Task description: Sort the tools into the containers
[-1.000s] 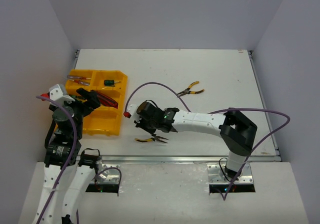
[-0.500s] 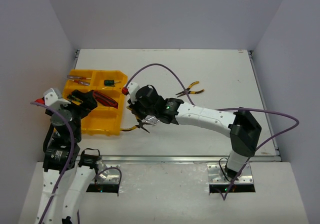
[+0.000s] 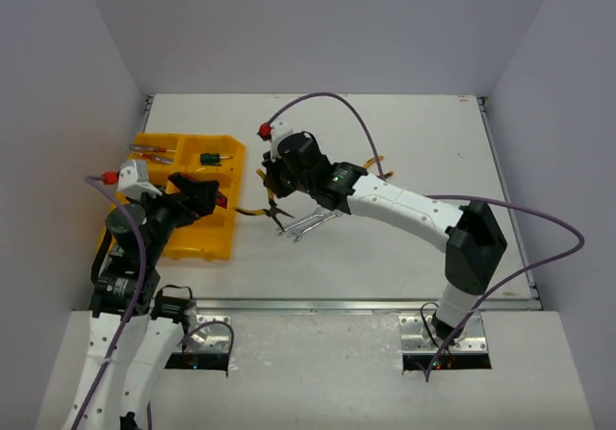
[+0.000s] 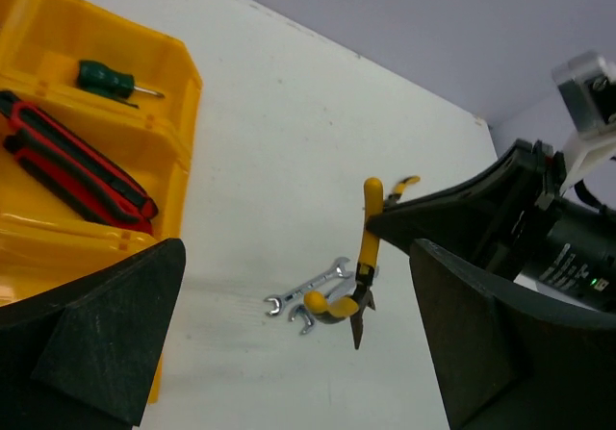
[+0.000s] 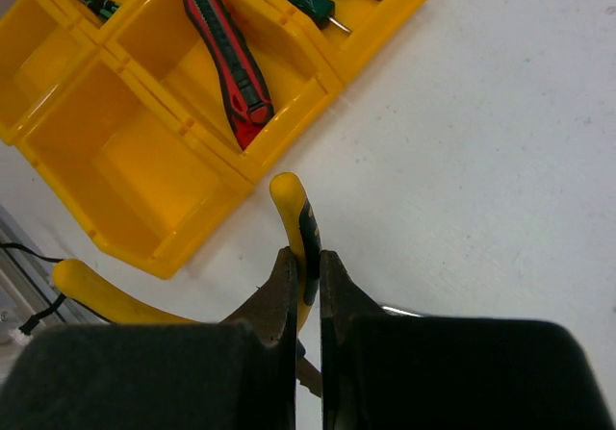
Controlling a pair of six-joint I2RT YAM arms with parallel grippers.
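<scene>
At the left lies the yellow tray [image 3: 197, 249], with a green screwdriver [image 4: 108, 78] in its far right compartment and a red-and-black utility knife in the one next nearer; the left gripper [image 4: 295, 257] hangs over that right-hand edge with its fingers spread wide and nothing between them.

Just right of the tray's outer wall, above the table and touching neither, hang the yellow-black pliers [image 4: 367, 242]; the right gripper [image 5: 306, 268] is clenched on one handle only, so the other handle has swung out and the tool is splayed.

What matters for the coming move, as we read it: the tray lies to the left of the right jaws and close by; in the top view the pliers' long axis runs roughly left to right, free handle toward the tray, nose away from it; the right arm has the tool and needs only a short carry leftward over the wall; we judge the compartment with the red-and-black utility knife the likely one.

Further right, under the right arm, silver wrenches [image 3: 313, 224] lie on the table; beyond them a second pair of yellow pliers [image 3: 385, 172] is half hidden by the arm.
</scene>
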